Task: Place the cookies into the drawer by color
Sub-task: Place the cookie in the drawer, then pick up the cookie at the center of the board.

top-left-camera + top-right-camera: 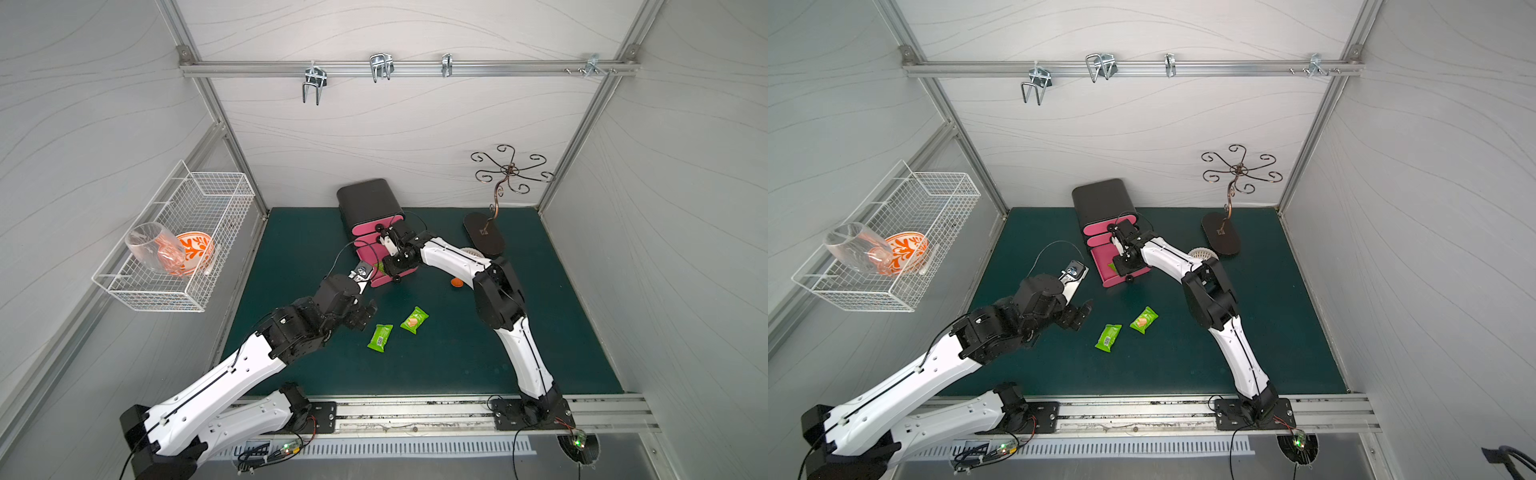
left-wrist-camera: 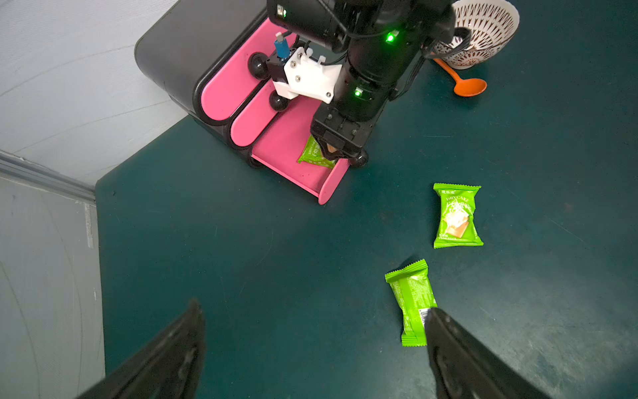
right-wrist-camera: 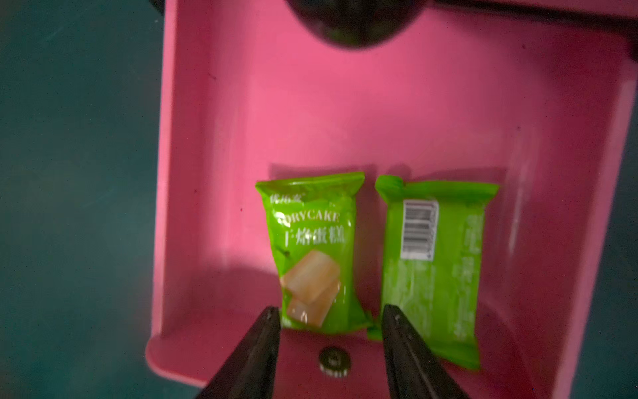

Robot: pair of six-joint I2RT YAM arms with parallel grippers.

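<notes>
**Two green packets in the drawer, two left on the mat**

The near packet [image 1: 380, 338] lies flat on the mat [image 1: 457, 357], back up, at centre front. Its long axis runs near to far with a slight lean. The far packet [image 1: 414, 319] lies just beyond it to the right, picture up and not touching it. Two more green ones are in the open bottom drawer [image 3: 241, 103], side by side: the face-up packet [image 3: 312, 252] and the back-up packet [image 3: 435, 262].

The right gripper [image 3: 331, 312] hangs over that drawer. Its jaws stand apart on either side of the face-up packet's end, wider than the packet, so it holds nothing.

The left gripper [image 2: 314, 307] is spread wide and empty, just left of the near packet and a little beyond it. In its wrist view the packet sits off to one side of the gap, partly hidden behind the gripper. Its long axis runs along the jaws, so a squeeze would cross its short width.

The left arm is much the nearer to the near packet. The pick likely needs a shift right and nearer to centre the packet, with little wrist turn.
</notes>
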